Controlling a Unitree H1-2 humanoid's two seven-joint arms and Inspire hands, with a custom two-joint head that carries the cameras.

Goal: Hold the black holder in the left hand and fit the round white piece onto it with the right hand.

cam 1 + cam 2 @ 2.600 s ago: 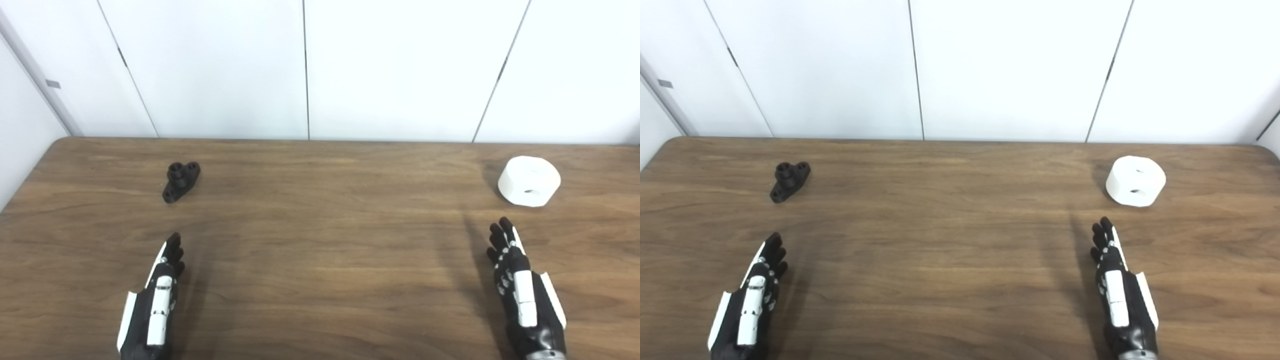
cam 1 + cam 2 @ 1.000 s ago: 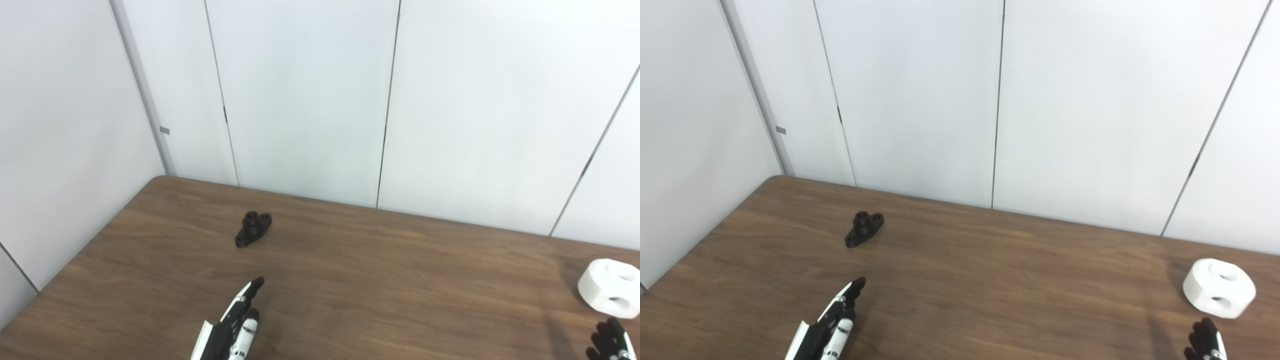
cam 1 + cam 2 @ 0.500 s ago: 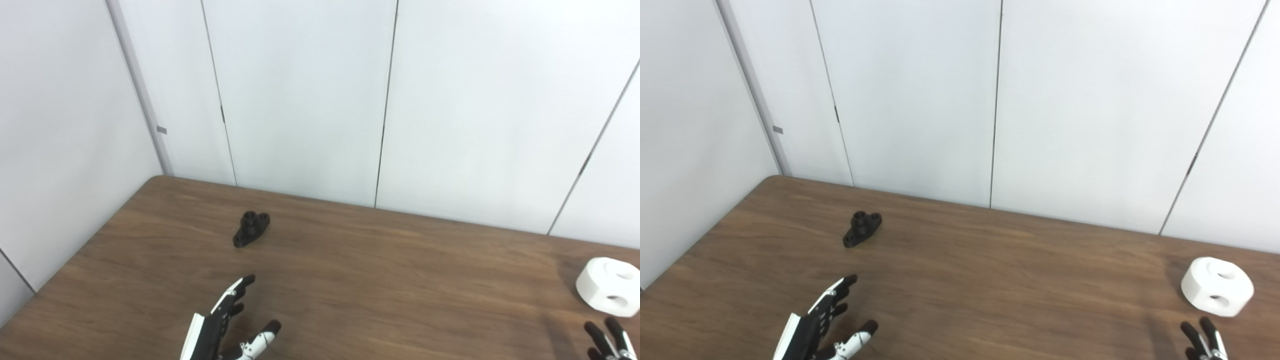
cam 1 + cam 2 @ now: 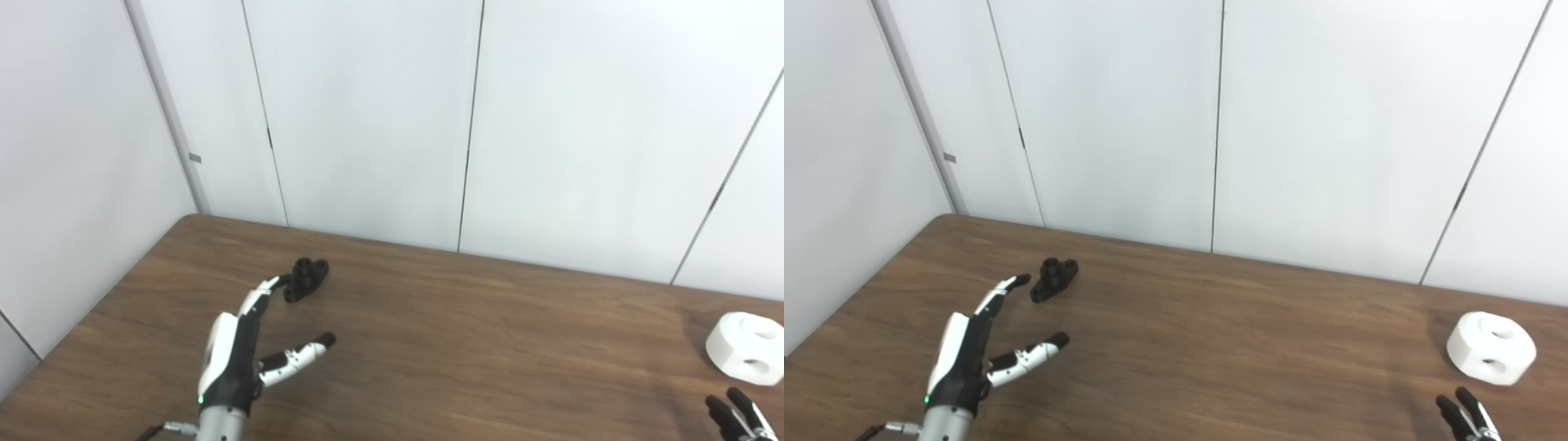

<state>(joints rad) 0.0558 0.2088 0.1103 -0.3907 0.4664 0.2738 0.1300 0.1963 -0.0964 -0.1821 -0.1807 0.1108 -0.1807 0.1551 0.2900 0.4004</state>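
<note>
The small black holder (image 4: pixel 305 279) lies on the wooden table (image 4: pixel 465 331) at the far left, near the back edge. My left hand (image 4: pixel 236 352) is raised just in front of it, open, thumb spread wide to the right and fingertips (image 4: pixel 1007 285) close beside the holder's left end; nothing is held. The round white piece (image 4: pixel 1491 348) with two holes rests at the right side of the table. Only the fingertips of my right hand (image 4: pixel 1467 418) show at the bottom right corner, spread apart, a little short of the white piece.
White wall panels (image 4: pixel 367 122) rise directly behind the table's back edge. The table's rounded left corner (image 4: pixel 190 219) lies not far behind the holder.
My left hand has risen and reached forward from the bottom edge up to the holder, thumb still spread. The right fingertips barely shifted. Earlier the head turned up and left.
</note>
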